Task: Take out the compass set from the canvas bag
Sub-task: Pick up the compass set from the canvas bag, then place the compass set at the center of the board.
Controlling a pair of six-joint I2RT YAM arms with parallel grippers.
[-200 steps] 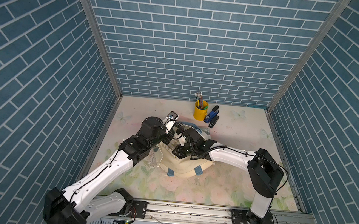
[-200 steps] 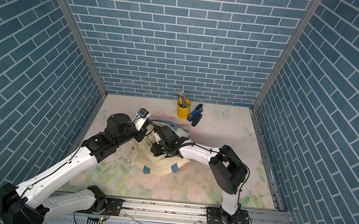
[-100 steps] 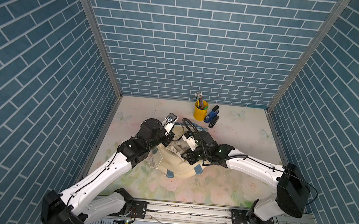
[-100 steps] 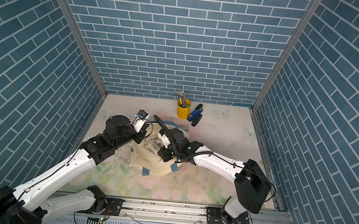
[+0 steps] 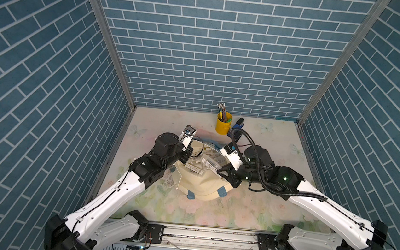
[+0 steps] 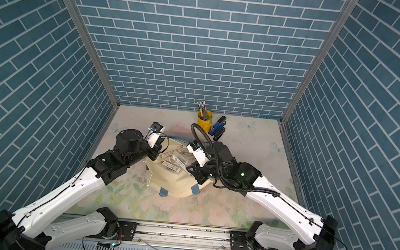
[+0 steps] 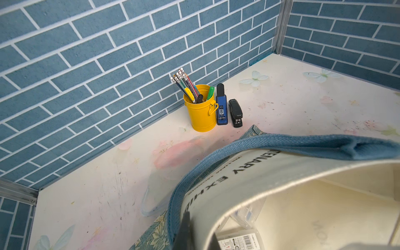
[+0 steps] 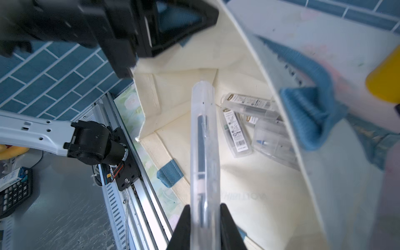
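Canvas bag point(image 5: 203, 188) at the counter's point(image 5: 248, 210) centre, mouth open. Left jaws closed on the rim facing the counter's left edge; right jaws grip the compass set point(image 8: 204, 140), a clear case, over further cases point(image 8: 236, 129) lying inside the bag

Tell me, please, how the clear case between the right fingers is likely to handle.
Probably stiff: the clear case juts straight from the right fingers. Likely slippery: smooth, glossy plastic. Probably light: thin clear walls, slim contents.
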